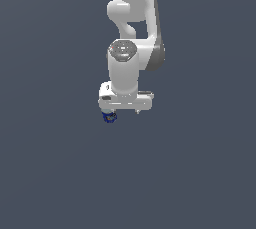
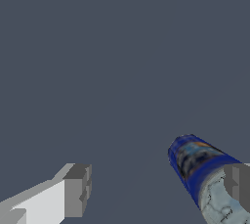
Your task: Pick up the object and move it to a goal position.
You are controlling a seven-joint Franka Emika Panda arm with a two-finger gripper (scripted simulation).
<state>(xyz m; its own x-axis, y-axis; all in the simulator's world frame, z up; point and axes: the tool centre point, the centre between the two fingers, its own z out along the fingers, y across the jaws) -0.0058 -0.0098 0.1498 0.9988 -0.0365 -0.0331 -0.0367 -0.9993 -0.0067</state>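
Observation:
The object (image 2: pixel 197 167) is a small dark-blue can with a grey top and an orange-and-pale label patch. It stands upright on the grey floor. In the wrist view my gripper (image 2: pixel 156 189) is open, its fingers far apart. One finger pad (image 2: pixel 238 185) overlaps the can's grey top, and whether it touches I cannot tell. The other finger (image 2: pixel 75 191) stands well away, with bare floor between. In the exterior view the object (image 1: pixel 108 117) peeks out under the white hand (image 1: pixel 125 100), at the end toward the exterior view's left. The hand hides most of the can.
A plain dark grey floor (image 1: pixel 200 173) surrounds the arm in both views. The white arm (image 1: pixel 132 33) rises behind the hand toward the top of the exterior view. No other objects or edges show.

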